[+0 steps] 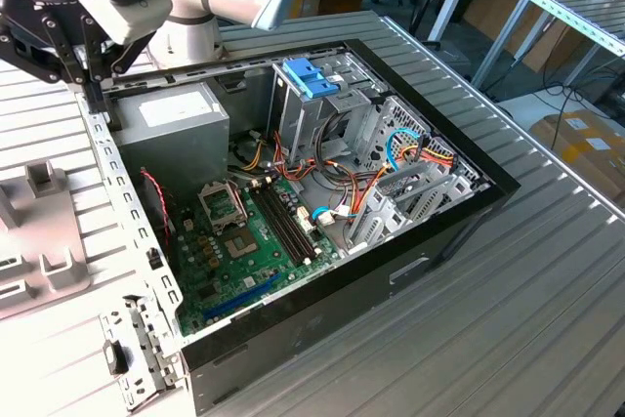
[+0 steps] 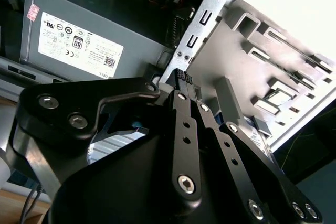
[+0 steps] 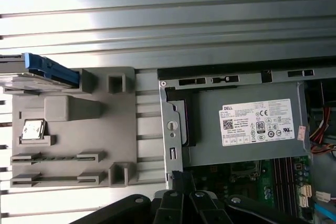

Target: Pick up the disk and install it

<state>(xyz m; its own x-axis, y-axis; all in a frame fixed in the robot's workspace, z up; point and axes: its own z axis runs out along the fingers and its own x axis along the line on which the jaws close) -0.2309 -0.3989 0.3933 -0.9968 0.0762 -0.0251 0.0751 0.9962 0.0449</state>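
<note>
The ribbed counter (image 1: 547, 319) carried an open computer case (image 1: 322, 324) beside a gray fixture (image 3: 68, 129). The end effector (image 2: 182, 75), pinched closed and empty, hung at the case's perforated edge. The disk (image 3: 47, 68) lay well away, at the fixture's far corner.

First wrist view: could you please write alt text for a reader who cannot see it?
The black gripper hangs at the edge of an open computer case, by its grey power supply and green motherboard. Beside the case, on a ribbed metal table, a grey fixture carries the disk with its blue rail.
</note>
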